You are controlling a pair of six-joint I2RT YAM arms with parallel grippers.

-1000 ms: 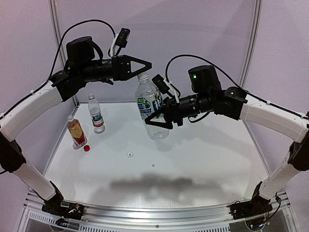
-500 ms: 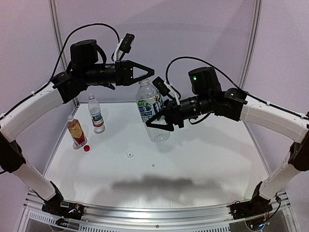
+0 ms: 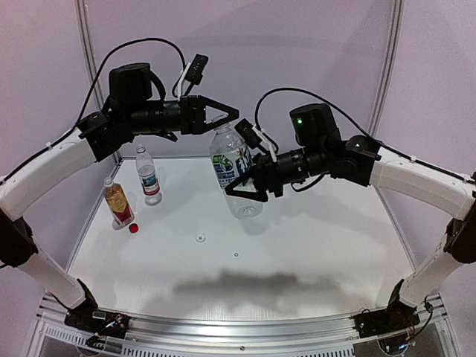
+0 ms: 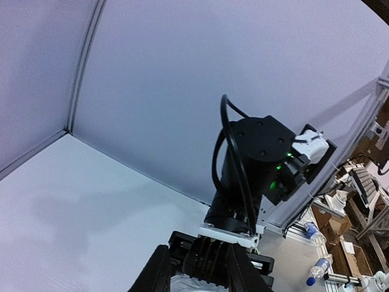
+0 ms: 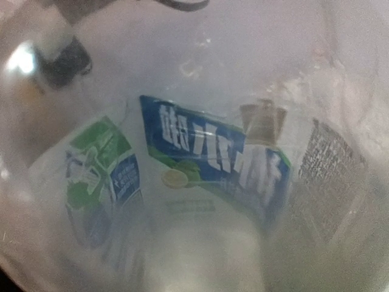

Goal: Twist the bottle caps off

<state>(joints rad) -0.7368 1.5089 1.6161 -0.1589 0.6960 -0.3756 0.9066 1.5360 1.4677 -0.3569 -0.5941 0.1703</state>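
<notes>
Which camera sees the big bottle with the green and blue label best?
The top camera: it shows nearly the whole big bottle, gripped by the right hand. The right wrist camera sees only its blurry label up close. The left wrist camera barely shows it.

Both arms up, elbows bent, grippers meeting mid-air at centre.
Left arm (image 3: 52, 167) arches up and reaches right, wrist level; left gripper (image 3: 232, 114) points right, fingers apart at the cap (image 4: 182, 285). Right arm (image 3: 416, 178) reaches left; right gripper (image 3: 244, 177) is angled down-left, jaws clamped round the bottle (image 3: 227, 152).
</notes>
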